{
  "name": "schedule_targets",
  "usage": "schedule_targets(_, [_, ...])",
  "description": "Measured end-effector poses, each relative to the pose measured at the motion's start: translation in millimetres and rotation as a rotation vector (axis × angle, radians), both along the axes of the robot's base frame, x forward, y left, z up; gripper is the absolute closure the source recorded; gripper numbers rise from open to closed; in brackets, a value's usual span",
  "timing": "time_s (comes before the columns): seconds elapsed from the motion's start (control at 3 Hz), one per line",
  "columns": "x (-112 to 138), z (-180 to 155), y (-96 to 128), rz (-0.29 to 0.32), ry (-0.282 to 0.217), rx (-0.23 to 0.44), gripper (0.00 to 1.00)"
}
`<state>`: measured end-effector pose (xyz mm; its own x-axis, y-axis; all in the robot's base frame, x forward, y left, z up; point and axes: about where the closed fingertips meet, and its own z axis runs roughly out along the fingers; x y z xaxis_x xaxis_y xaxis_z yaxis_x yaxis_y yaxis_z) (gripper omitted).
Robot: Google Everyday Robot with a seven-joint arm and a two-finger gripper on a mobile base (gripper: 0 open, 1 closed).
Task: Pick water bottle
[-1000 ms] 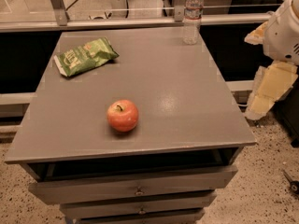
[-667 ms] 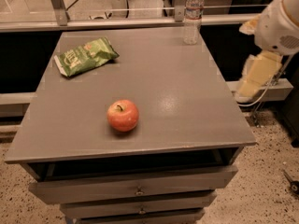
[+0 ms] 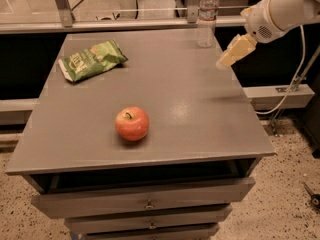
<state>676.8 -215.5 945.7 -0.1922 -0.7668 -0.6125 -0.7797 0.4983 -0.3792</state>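
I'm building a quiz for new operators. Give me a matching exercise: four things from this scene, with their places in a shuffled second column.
Things:
1 bottle
2 apple
3 chip bag
4 gripper

Places:
A far left of the table
B above the table's right edge
C table's far right corner
D table's near middle

Pairs: 1-C; 2-D; 3-A; 4-B
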Motion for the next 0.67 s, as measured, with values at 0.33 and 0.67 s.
schedule_targets(0.33, [54.3,-9.5,10.2,-0.060,-0.092,0.104,0.00])
schedule_targets(0.67, [55.4,-7.7,10.4,-0.062,-0.100,0.104,0.00])
